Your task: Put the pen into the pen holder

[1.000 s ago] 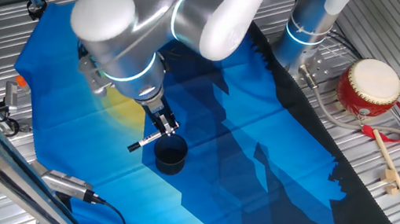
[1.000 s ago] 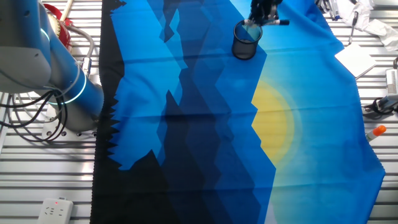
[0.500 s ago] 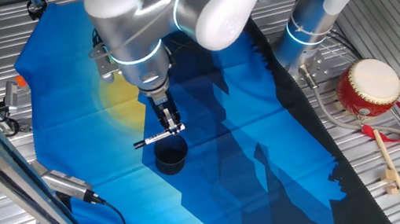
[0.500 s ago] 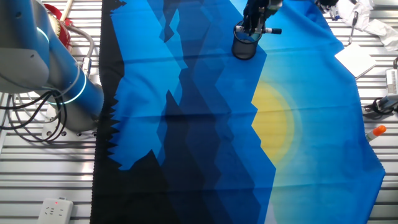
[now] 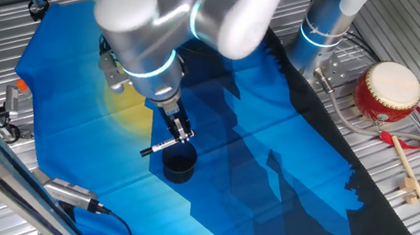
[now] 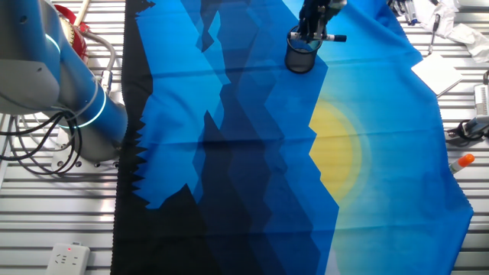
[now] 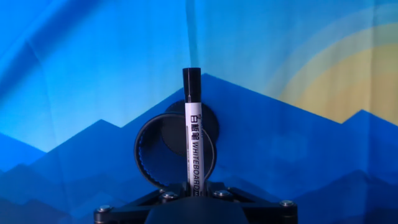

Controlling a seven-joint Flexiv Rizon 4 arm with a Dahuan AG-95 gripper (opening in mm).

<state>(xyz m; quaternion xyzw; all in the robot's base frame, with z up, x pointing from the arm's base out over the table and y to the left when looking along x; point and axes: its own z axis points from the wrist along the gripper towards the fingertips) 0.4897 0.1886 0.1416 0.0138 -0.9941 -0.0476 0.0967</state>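
My gripper is shut on the pen, a white marker with a black cap, and holds it level just above the pen holder, a small dark round cup on the blue cloth. In the hand view the pen sticks out from my gripper across the cup's opening, cap end past the far rim. In the other fixed view my gripper hangs over the cup, and the pen points right.
A red-and-cream drum and a wooden drumstick lie on the metal table at the right. The robot base stands beside the cloth. An orange-capped marker lies off the cloth's edge.
My gripper has carried the pen a short way toward the cup and now hangs over it. Since half a second ago it has hardly moved.
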